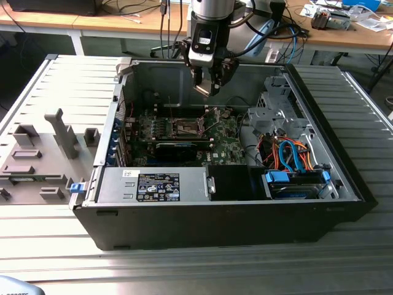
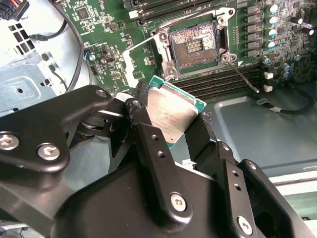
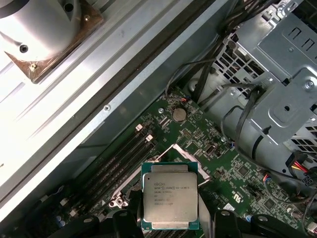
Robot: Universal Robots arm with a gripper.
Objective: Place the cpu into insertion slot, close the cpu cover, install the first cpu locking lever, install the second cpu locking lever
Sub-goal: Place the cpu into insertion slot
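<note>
My gripper (image 1: 209, 88) hangs inside the open computer case, above the green motherboard (image 1: 224, 147). It is shut on the cpu (image 2: 171, 111), a small square chip with a silvery top, gripped by two opposite edges between the black fingers (image 2: 143, 134). In the first wrist view the cpu (image 3: 171, 201) sits over the board with its top facing the camera. The insertion slot (image 2: 194, 47) lies open and bare, a dark square recess with a metal rim, some way below the chip; it also shows mid-board (image 1: 184, 127). The cpu cover (image 3: 181, 151) stands raised. A thin wire lever (image 2: 245, 77) juts from one socket corner.
A silver drive cage (image 1: 276, 114) and orange and blue cables (image 1: 288, 153) fill the case on the exterior view's right. A power supply box (image 1: 156, 185) lies along the near wall. A grey fixture (image 1: 43, 153) rests on the table at the exterior view's left.
</note>
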